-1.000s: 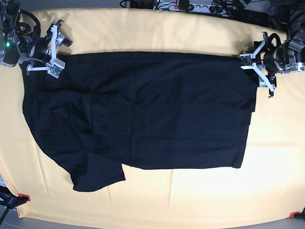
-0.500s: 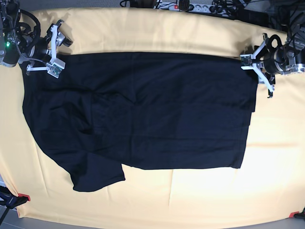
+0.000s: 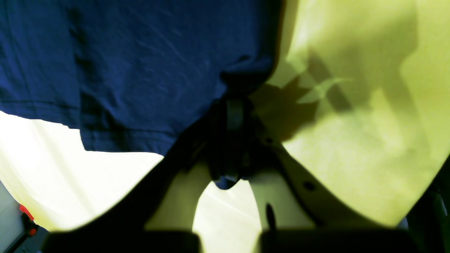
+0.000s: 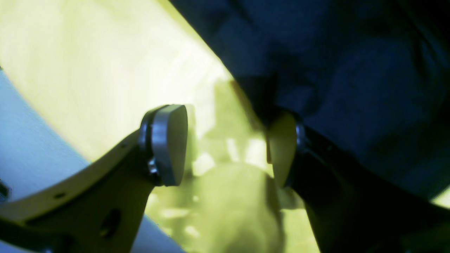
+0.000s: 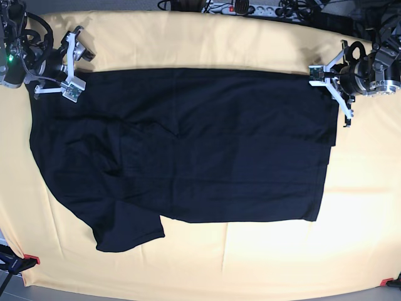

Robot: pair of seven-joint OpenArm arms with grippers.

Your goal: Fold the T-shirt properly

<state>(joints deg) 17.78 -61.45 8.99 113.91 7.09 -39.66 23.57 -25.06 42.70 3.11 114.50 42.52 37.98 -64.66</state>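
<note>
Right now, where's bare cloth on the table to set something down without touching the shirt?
Widest free strip: the yellow table cover below the T-shirt hem. A narrower band runs above the shirt, under the cables. Crowded: both top corners, where the left end effector and right end effector sit at the shirt's edge.

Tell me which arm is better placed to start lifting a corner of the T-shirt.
Left. Its end effector is shut on the T-shirt at the far corner. The right end effector stands open at the opposite far corner, gripping nothing yet.
</note>
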